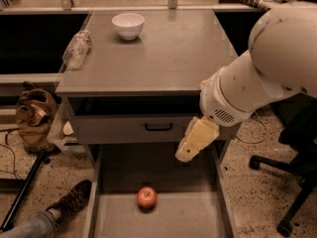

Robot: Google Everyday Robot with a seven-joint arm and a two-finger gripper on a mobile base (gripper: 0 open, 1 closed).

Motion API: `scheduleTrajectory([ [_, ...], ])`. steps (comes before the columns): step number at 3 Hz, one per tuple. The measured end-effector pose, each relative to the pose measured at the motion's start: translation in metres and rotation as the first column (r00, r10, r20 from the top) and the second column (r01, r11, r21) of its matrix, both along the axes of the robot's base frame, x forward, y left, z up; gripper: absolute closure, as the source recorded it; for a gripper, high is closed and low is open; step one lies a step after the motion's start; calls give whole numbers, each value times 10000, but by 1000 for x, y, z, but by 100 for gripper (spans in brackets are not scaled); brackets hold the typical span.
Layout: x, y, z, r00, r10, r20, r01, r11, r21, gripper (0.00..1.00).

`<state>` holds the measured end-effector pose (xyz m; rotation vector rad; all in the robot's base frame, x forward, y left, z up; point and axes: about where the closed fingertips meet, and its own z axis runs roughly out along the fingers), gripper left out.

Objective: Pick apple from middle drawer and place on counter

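The apple (146,197) is small, round and red-orange, and lies on the floor of the middle drawer (198,217), which is pulled wide open at the bottom of the view. The counter (163,53) is the flat grey top of the cabinet above it. My gripper (194,142) is the pale yellowish piece at the end of the big white arm (257,78). It hangs in front of the cabinet's right side, above the open drawer, up and to the right of the apple and apart from it.
A white bowl (128,25) and a lying clear plastic bottle (76,48) are on the counter's far left. A shut drawer front with a black handle (158,127) sits under the counter. A brown bag (33,118), a person's shoe (72,201) and an office chair (294,182) stand around the cabinet.
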<state>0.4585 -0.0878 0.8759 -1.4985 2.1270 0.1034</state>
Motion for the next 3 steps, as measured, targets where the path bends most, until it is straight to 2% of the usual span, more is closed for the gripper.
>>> scheduleTrajectory([
  [1,0,0,0,10000,0,0,0,10000,0,0],
  [2,10,9,-25,9998,-193,98,191,9995,239,0],
  [3,34,33,-106,9985,-494,-226,499,9985,214,0],
])
